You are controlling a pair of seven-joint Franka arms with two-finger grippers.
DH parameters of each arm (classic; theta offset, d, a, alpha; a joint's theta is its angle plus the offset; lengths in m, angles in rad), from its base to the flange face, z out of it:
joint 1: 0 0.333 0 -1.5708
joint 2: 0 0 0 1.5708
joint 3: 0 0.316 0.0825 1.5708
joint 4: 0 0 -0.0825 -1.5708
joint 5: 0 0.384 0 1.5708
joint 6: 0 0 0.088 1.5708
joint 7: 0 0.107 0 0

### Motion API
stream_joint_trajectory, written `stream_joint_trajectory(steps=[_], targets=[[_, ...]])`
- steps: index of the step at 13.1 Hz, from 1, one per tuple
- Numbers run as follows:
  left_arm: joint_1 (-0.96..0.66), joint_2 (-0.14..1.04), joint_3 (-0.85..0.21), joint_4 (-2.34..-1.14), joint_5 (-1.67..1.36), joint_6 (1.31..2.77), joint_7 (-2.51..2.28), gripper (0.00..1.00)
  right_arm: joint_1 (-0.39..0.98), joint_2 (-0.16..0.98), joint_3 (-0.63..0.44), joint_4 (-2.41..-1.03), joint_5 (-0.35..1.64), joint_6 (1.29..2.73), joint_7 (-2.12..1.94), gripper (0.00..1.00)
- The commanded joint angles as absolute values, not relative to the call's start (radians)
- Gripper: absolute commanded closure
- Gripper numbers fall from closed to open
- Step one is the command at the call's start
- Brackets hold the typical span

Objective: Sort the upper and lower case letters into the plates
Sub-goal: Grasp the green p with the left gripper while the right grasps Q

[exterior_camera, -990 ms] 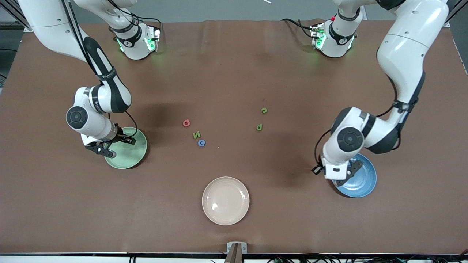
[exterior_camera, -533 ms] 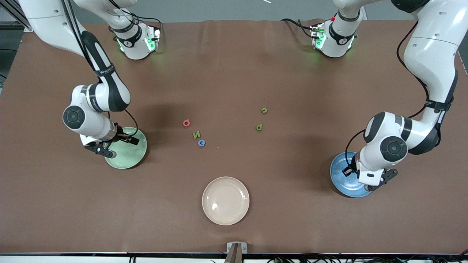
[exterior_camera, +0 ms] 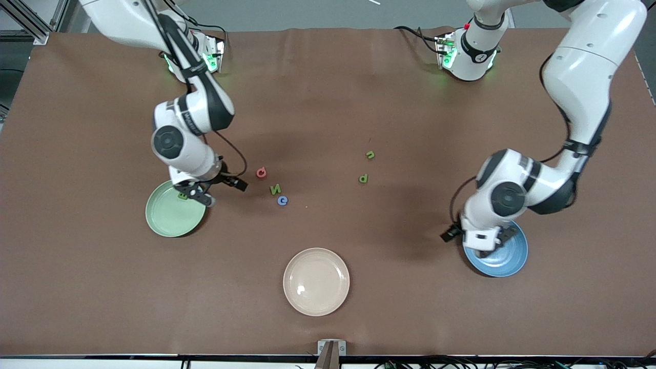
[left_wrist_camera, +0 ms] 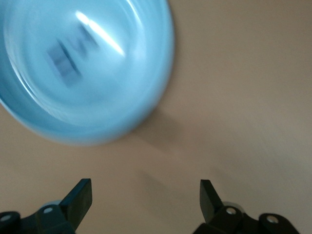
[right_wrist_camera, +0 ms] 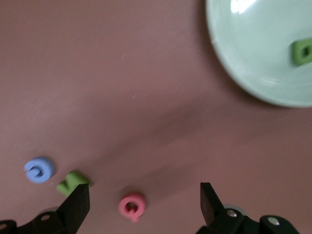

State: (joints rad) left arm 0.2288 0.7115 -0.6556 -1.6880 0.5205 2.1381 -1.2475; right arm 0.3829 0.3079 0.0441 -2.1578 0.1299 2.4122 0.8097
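Five letters lie loose on the brown table, clustered mid-table, all farther from the front camera than the cream plate (exterior_camera: 316, 281). The pink letter (exterior_camera: 261, 172), a rounded loop with a short tail, sits toward the right arm's end. Just nearer the camera than it is the green N (exterior_camera: 275, 189), chunky and angular, lying slightly tilted. Touching or almost touching the N is the blue c (exterior_camera: 282, 200), a fat open ring. Toward the left arm's end, well apart from those three, lie the green p (exterior_camera: 363, 178) and, farther from the camera, the small green n (exterior_camera: 370, 154).

The mint plate (exterior_camera: 164, 218) is round, shallow and glossy, and holds one blocky green letter (exterior_camera: 182, 195) near its rim (a hole shows through it in the right wrist view (right_wrist_camera: 302, 52)). The blue plate (exterior_camera: 507, 256), same shape and sheen, holds two dark blue letters (left_wrist_camera: 68, 56), blurred, side by side.

The right gripper (exterior_camera: 218, 188) hangs over the table between the mint plate's rim and the pink letter, jaws spread wide and empty. From its wrist camera, the pink letter (right_wrist_camera: 132, 205) lies between the fingers (right_wrist_camera: 78, 204), the N (right_wrist_camera: 72, 181) beside one of them, the c (right_wrist_camera: 38, 170) just outside.

The left gripper (exterior_camera: 474, 241) is over the blue plate's rim at the side toward the loose letters, jaws wide, nothing between them. The arm's wrist covers part of that plate.
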Motion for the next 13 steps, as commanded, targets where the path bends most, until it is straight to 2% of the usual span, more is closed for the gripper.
stream_joint_trajectory(steps=[1, 4, 8, 10, 11, 13], targets=[[0.164, 0.675, -0.707, -1.773, 0.540, 2.135, -1.340, 0.04, 0.428, 0.319, 0.035, -2.184, 0.137, 2.485, 0.867, 0.00], [0.066, 0.676, -0.709, -1.833, 0.589, 2.169, -1.393, 0.05, 0.472, 0.347, 0.034, -2.232, 0.135, 2.587, 0.891, 0.00], [-0.049, 0.710, -0.713, -1.838, 0.629, 2.218, -1.387, 0.05, 0.518, 0.370, 0.032, -2.270, 0.133, 2.641, 0.916, 0.04], [-0.096, 0.732, -0.712, -1.838, 0.633, 2.270, -1.376, 0.12, 0.520, 0.371, 0.032, -2.305, 0.133, 2.696, 0.914, 0.08], [-0.100, 0.736, -0.712, -1.839, 0.656, 2.282, -1.361, 0.20, 0.526, 0.373, 0.032, -2.315, 0.133, 2.706, 0.916, 0.12], [-0.092, 0.739, -0.712, -1.853, 0.699, 2.287, -1.275, 0.30, 0.538, 0.377, 0.032, -2.318, 0.133, 2.706, 0.916, 0.24]])
